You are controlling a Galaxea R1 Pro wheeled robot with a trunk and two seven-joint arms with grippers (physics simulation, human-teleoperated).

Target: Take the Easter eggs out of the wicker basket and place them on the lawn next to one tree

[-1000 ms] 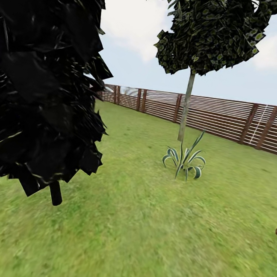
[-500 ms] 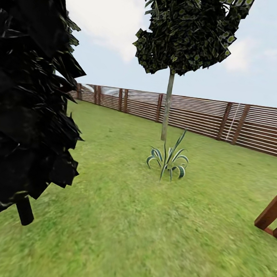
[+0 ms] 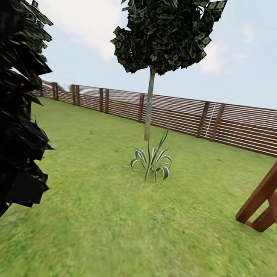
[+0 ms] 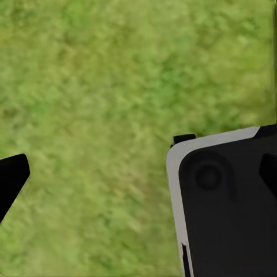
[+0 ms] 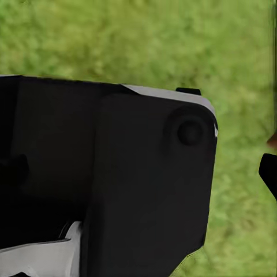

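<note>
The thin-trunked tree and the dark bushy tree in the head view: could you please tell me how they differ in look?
The thin-trunked tree has a bare, slender pale trunk with a rounded, green-flecked crown high up; the dark bushy tree is almost black, its foliage hanging nearly down to the grass over a short dark stub. The thin-trunked tree stands far back near the fence; the dark bushy tree looms close at the left edge. Both grow from the lawn.

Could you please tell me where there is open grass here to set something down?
The lawn is bare between the dark bushy tree and the wooden frame, in front of the spiky plant. It is tighter around that plant and the thin-trunked tree behind it.
</note>
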